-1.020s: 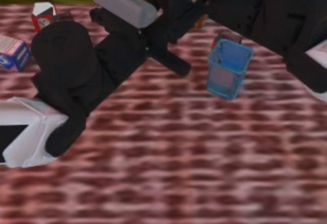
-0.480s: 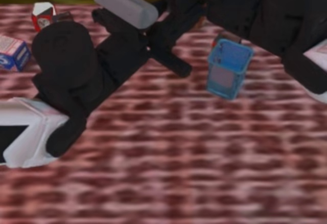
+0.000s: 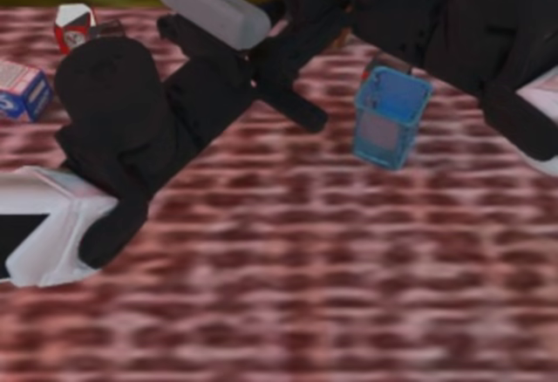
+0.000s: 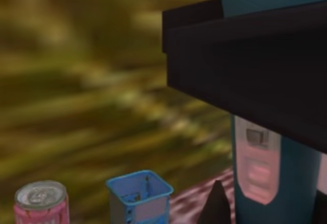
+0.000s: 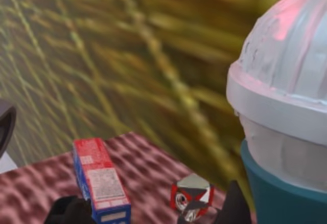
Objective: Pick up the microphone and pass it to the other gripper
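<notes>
- At the far left edge of the top view lay a blue and white box (image 3: 19,90), and above it, in the upper left, stood a small red and white carton (image 3: 74,24).
- Our left arm (image 3: 122,129) ran from the lower left up toward the upper middle, with its grey capsule-shaped block (image 3: 214,7) near the top edge.
- The left gripper (image 3: 318,68) was in the upper middle with its fingers close about the handle. In its wrist view the teal handle stood between the fingertips (image 4: 214,208), with a slit of daylight beside one of them.
- The microphone (image 4: 296,183) was held upright above the patterned table (image 3: 305,269) between the two grippers (in the top view the arms hid it). Its pale switch (image 4: 255,170) faced the left wrist camera and its white head (image 5: 286,70) filled the right wrist view.
- The right gripper (image 3: 336,3), at the top middle, was clamped on the handle.
- A blue mesh basket (image 3: 391,116) stood right of centre.
- The right arm (image 3: 488,33) filled the upper right corner.
</notes>
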Tool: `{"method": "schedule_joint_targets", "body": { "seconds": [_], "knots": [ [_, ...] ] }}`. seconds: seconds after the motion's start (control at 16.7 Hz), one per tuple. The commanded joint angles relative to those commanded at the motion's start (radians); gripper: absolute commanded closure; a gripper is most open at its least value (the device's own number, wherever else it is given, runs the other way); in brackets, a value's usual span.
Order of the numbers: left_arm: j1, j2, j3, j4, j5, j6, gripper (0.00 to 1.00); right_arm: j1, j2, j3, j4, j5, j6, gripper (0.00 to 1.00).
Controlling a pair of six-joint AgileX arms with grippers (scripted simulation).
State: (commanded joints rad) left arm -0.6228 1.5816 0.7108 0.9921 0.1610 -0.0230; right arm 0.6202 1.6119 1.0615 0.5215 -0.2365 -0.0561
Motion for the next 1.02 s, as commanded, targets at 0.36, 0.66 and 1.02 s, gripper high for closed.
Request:
{"method": "schedule_joint_targets", "body": {
  "seconds": [0.36,0.66,1.02],
  "knots": [
    [0.000,0.000,0.000,0.000,0.000,0.000,0.70,0.000,0.000,0.000,0.000,0.000,0.000,1.00],
    [0.000,0.000,0.000,0.000,0.000,0.000,0.32,0.000,0.000,0.000,0.000,0.000,0.000,1.00],
    [0.000,0.000,0.000,0.000,0.000,0.000,0.00,0.000,0.000,0.000,0.000,0.000,0.000,1.00]
  ]
}}
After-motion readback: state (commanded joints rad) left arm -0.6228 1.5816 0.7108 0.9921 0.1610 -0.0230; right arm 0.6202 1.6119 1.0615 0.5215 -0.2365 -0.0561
